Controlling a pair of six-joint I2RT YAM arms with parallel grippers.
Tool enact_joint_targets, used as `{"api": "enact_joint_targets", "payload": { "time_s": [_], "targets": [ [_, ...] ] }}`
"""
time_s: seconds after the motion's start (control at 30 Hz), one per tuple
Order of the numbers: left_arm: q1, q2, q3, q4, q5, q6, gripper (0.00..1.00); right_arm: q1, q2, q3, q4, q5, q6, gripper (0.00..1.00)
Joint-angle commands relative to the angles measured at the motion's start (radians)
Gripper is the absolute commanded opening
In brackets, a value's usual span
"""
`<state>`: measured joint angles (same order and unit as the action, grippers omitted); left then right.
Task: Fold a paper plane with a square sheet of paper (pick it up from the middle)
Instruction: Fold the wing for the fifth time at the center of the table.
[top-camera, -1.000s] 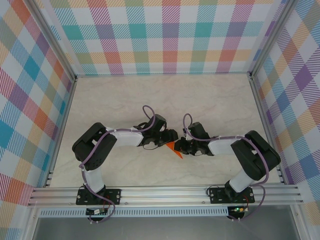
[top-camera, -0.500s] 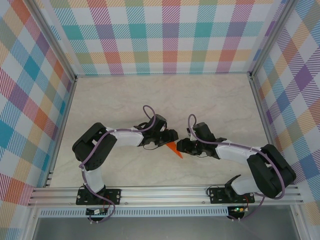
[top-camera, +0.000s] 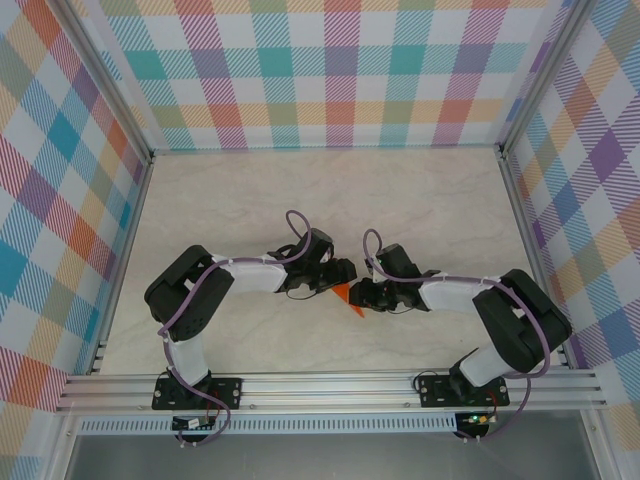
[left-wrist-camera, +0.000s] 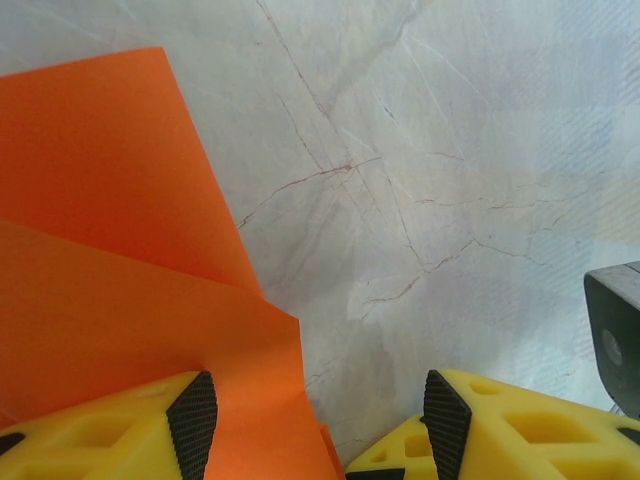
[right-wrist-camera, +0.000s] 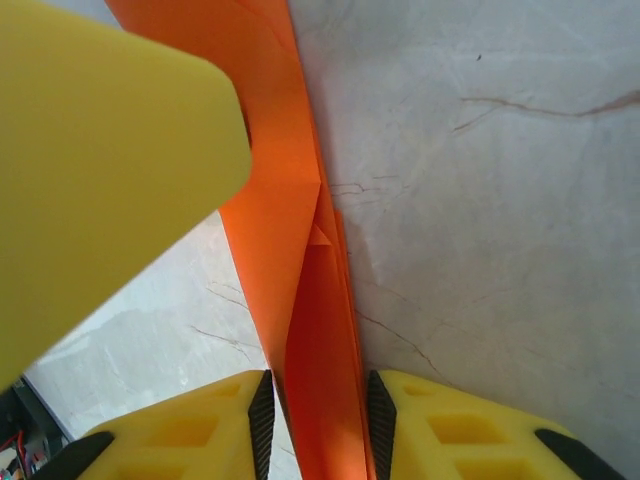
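We see the right end effector (right-wrist-camera: 317, 428) clenched on the paper plane (right-wrist-camera: 288, 215), the left end effector (left-wrist-camera: 318, 420) released.

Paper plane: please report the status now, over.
Left gripper open, straddling the paper plane edge. Right gripper shut on the paper plane, folded narrow. Both grippers crowd close; mind contact.

Paper plane (right-wrist-camera: 290, 230): matt paper, creased; table (right-wrist-camera: 500, 200) under it: smooth, marble-veined; right gripper (right-wrist-camera: 315, 405): yellow plastic, ribbed black pads
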<state>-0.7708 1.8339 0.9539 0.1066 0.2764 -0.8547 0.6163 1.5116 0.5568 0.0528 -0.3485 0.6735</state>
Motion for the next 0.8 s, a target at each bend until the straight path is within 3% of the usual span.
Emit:
{"api": "enact_joint_targets", "payload": {
  "time_s": [0.0, 0.27, 0.63, 0.77],
  "targets": [
    [-0.002, 0.031, 0.005, -0.057, -0.036, 0.018, 0.6, 0.007, 0.029, 0.015, -0.045, 0.038, -0.011, 0.28],
    [-0.002, 0.04, 0.02, -0.074, -0.027, 0.04, 0.6, 0.009, 0.036, -0.049, 0.024, -0.01, 0.042, 0.18],
    [-0.002, 0.078, 0.057, -0.082, 0.014, 0.087, 0.61, 0.02, -0.018, -0.131, 0.165, -0.071, 0.2, 0.12],
    [-0.002, 0.091, 0.07, -0.089, 0.029, 0.101, 0.61, 0.021, -0.088, -0.112, 0.057, -0.007, 0.166, 0.16]
  ]
}}
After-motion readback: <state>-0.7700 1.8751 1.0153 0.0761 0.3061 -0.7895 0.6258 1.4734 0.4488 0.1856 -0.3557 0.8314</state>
